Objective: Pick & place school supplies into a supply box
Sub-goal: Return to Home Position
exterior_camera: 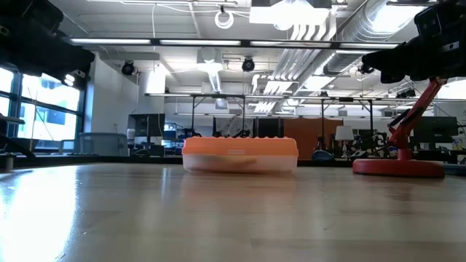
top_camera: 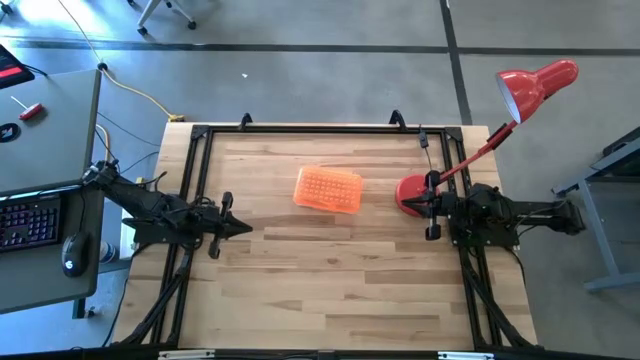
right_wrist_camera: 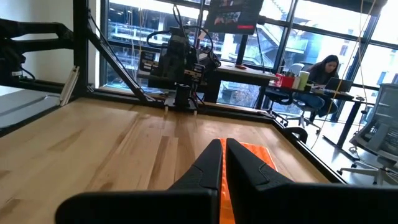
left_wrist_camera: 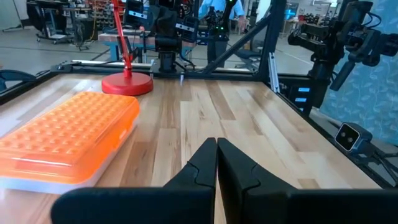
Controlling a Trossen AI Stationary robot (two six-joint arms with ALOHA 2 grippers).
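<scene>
Both finger pairs are pressed together: left gripper (left_wrist_camera: 216, 143) at the wooden table's (top_camera: 320, 285) left edge, right gripper (right_wrist_camera: 223, 144) at its right. Small clear plastic box with textured orange lid (top_camera: 328, 189) lies closed, centre-far, left of red desk lamp (top_camera: 412, 190).

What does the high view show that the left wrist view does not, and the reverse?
Only the high view: the lamp's red head and a keyboard on a grey desk beside the table. Only the left wrist view: the left gripper close up, fingers pressed shut, and the clear lower part of the supply box under its orange lid. Both: the closed box, the lamp's round red base, the wooden table.
</scene>
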